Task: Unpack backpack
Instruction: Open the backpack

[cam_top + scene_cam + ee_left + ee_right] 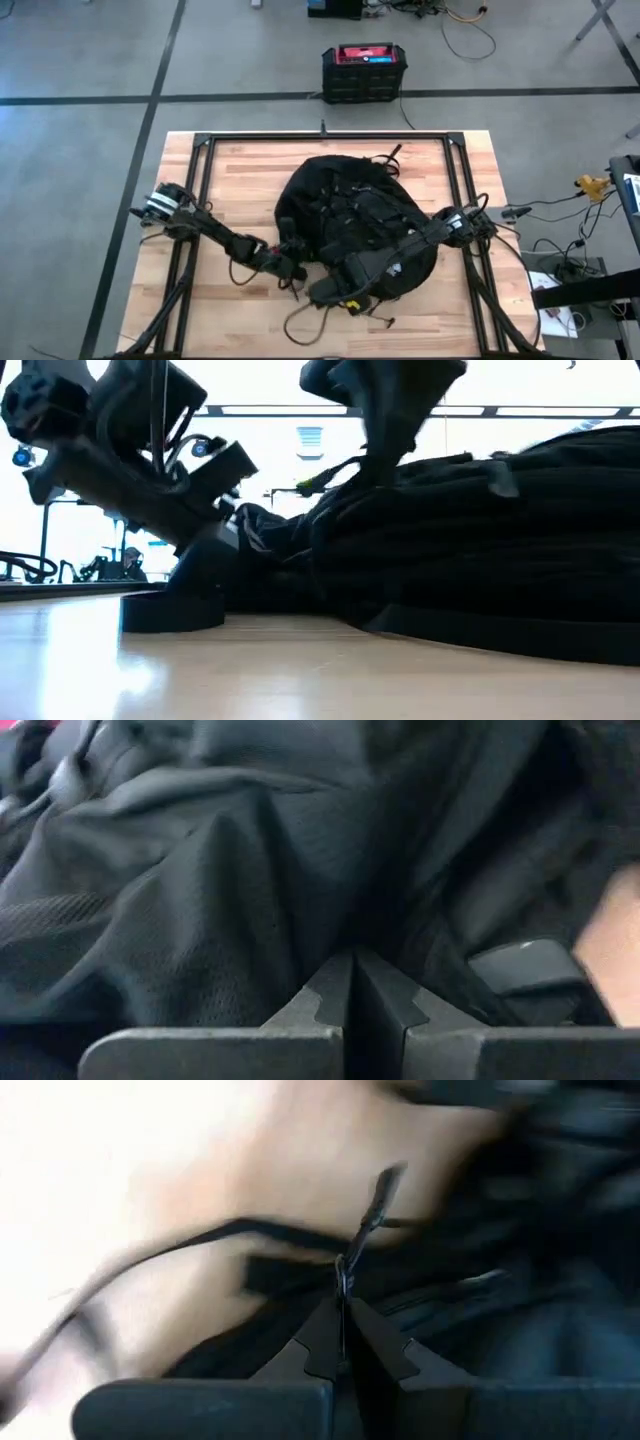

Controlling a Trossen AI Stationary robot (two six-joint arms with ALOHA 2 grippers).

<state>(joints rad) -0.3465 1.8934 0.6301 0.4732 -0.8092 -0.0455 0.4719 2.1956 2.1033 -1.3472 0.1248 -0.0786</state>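
Note:
The black backpack [350, 210] lies flat on the wooden table's middle, and its loose straps [305, 318] trail toward the near edge. My left gripper [297, 265] reaches in from the left at the backpack's near-left edge and is shut on its fabric. My right gripper [325, 290] comes from the right, crosses over the backpack and sits at its near end, shut on a thin zipper pull. In the low view the backpack [480, 550] fills the right side, with the left arm [150, 470] in front of it on the left. My left gripper [353, 965] pinches a fold of the backpack's dark grey fabric [300, 910] between its two fingers, at the near-left edge. The backpack rests on the table. My right gripper [343, 1315] pinches a thin zipper pull [362, 1230] between its fingertips. The pull stands out beyond them, above the black fabric.
A black crate with a red top [363, 72] stands on the floor beyond the table's far edge. A black metal frame [320, 136] runs around the table. Bare wood [240, 170] shows left of the backpack. Cables and gear [590, 190] lie to the right of the table.

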